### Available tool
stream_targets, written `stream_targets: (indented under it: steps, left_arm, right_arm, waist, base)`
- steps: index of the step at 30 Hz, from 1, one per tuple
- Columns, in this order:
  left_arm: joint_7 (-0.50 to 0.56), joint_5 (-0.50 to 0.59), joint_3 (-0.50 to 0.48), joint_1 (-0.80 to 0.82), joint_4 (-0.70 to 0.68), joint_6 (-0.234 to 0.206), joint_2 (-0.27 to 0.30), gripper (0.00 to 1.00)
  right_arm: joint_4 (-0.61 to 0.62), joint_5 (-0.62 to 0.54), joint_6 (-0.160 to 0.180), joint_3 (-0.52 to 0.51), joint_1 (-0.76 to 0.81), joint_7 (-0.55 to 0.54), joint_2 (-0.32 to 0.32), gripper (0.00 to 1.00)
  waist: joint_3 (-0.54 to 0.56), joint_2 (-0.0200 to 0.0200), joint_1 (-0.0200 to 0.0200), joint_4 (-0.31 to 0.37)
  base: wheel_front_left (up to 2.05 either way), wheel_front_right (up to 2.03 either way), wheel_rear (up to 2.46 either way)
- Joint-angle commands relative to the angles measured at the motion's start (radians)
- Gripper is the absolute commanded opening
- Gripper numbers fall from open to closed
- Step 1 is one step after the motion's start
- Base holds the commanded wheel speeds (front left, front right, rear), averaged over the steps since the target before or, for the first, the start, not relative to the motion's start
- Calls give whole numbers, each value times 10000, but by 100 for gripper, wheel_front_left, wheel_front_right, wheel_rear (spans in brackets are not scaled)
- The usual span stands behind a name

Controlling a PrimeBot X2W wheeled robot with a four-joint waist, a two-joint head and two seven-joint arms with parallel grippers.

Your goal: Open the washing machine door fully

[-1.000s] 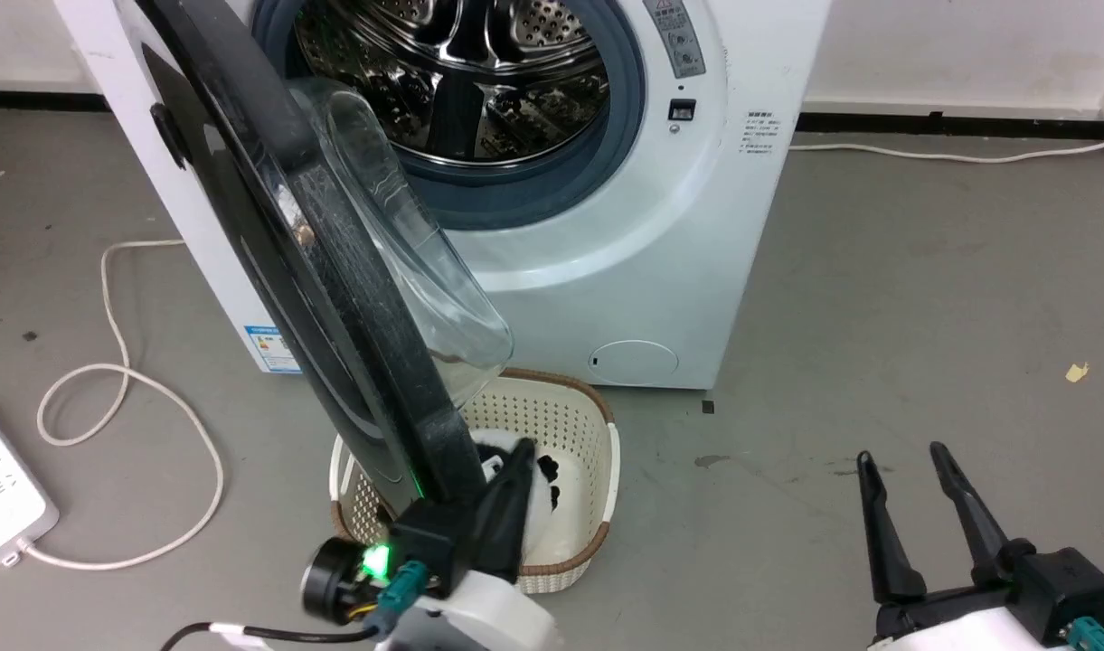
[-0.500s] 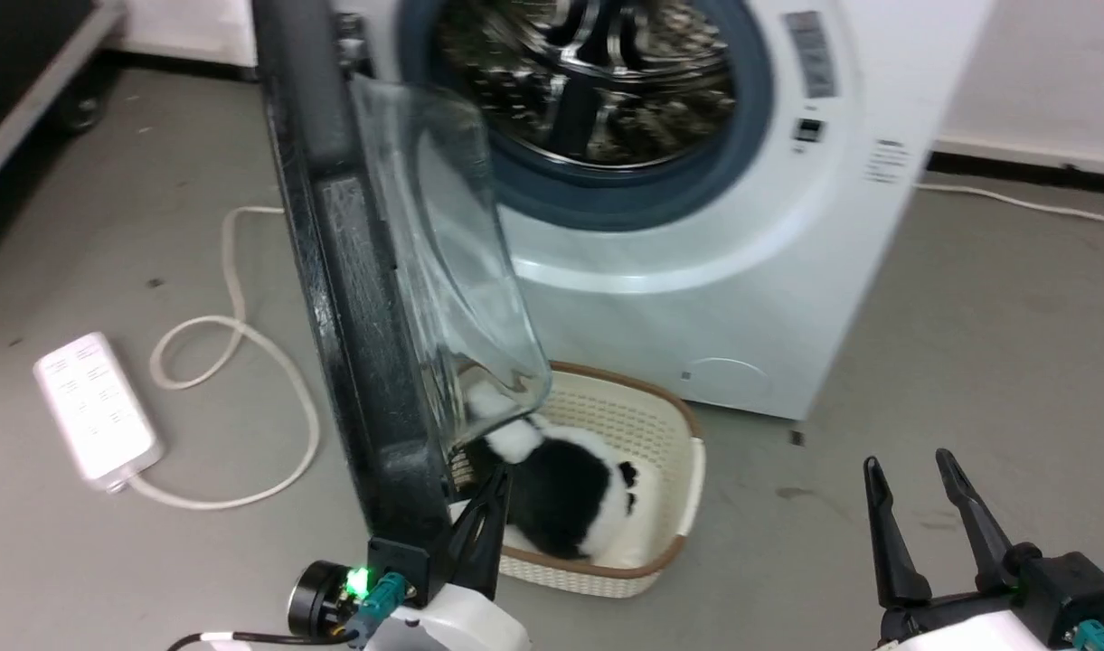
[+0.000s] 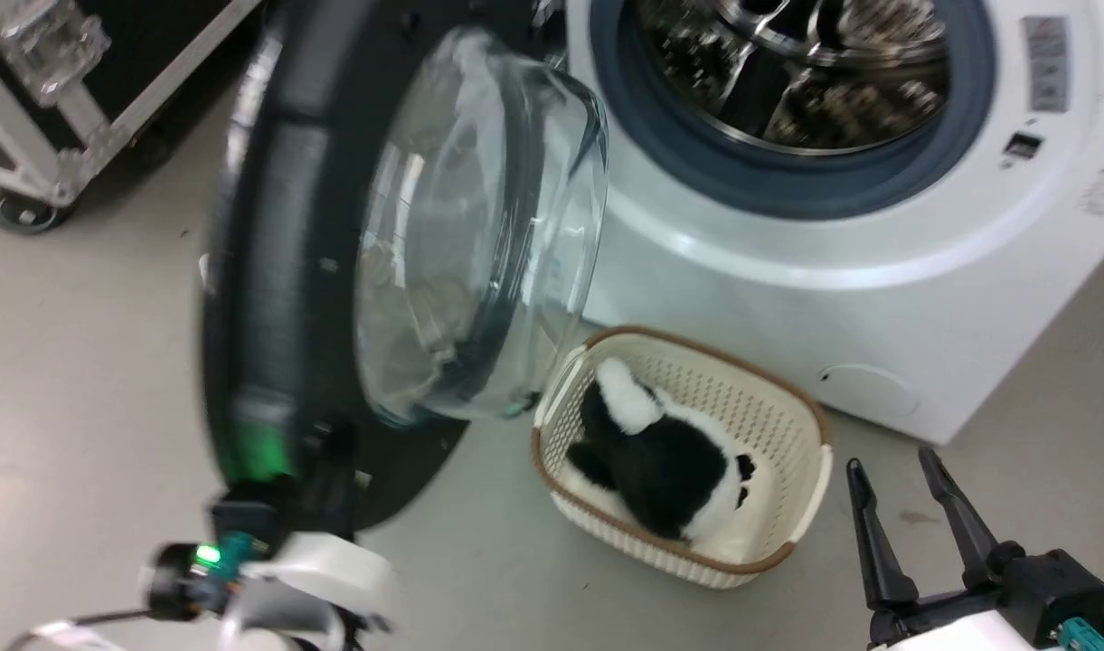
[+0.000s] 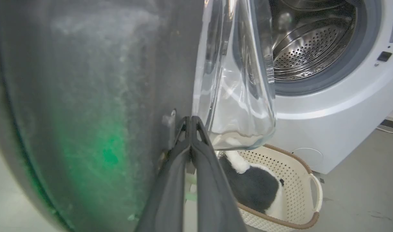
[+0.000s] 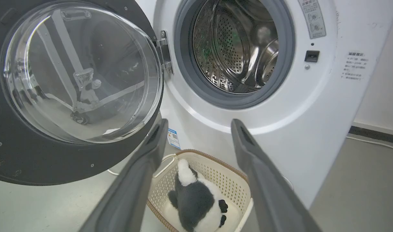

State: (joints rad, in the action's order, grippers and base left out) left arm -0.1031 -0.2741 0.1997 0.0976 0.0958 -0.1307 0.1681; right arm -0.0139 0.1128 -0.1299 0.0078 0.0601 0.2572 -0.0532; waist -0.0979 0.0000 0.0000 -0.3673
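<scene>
Grey floor (image 3: 81, 362), white machine (image 3: 877, 298); washing machine door (image 3: 262, 271) swung well clear of the drum (image 3: 787, 72). At its inner rim, left gripper (image 4: 190, 122), fingers pressed together; right gripper (image 3: 891, 459) spread, empty. Best: push steadily along the hinge arc, off the glass (image 4: 235, 96).

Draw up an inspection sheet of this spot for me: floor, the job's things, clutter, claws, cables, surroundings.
Surface: smooth grey floor.
Job's things: large round black-rimmed washing machine door with a clear glass bowl, swung wide, clear of the steel drum in the white washing machine.
Clutter: cream perforated plastic basket with a brown rim on the floor before the machine, black-and-white plush toy inside.
Claws: left claw shut, tips at the door's black inner rim; right claw open, holding nothing, apart from the door.
Cables: thin white cable on the floor by the wall.
Surroundings: white wall; black metal-edged case on casters.
</scene>
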Motion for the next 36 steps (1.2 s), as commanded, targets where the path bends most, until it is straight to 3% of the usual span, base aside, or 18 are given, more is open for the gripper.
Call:
stream_targets:
  steps: [1, 5, 10, 18, 28, 32, 36]
  left_arm:
    - [-74, -115, -260, 265, -20, -72, 178, 0]
    - [2, -686, -1122, 687, 60, -34, 638, 0]
    - [156, -1060, -2046, 1286, 473, 178, 1662, 0]
    - [268, -1502, -2806, 2732, 2015, 658, 2849, 0]
    - [-371, -1950, -3513, 4338, 4512, 917, 3677, 0]
    - [-1046, -1887, -3474, 4691, 5737, 1211, 3919, 0]
    - [-1331, -1782, -3392, 4580, 5831, 1338, 3844, 0]
  right_arm:
    - [38, -111, -8, 7, -116, 45, 30, 100]
    - [128, -350, -8, 40, -285, -46, 30, 100]
    - [431, -618, -8, -13, -526, -308, -138, 100]
    - [1051, -712, -8, -124, -726, -737, -562, 100]
    - [1369, -673, -8, -189, -949, -917, -766, 100]
    - [1161, -661, -8, -116, -892, -773, -616, 100]
    - [992, -629, -8, -139, -843, -625, -513, 100]
  waist:
    - [-389, 0, 0, -314]
    - [-887, 0, 0, -406]
    - [-1606, 0, 0, -264]
    - [-2654, 0, 0, 8]
    - [-3105, 0, 0, 381]
    - [-2628, 0, 0, 588]
    - [-2234, 0, 0, 636]
  base:
    - [0, 0, 0]
    - [0, 0, 0]
    - [0, 0, 0]
    - [0, 0, 0]
    - [0, 0, 0]
    - [0, 0, 0]
    - [0, 0, 0]
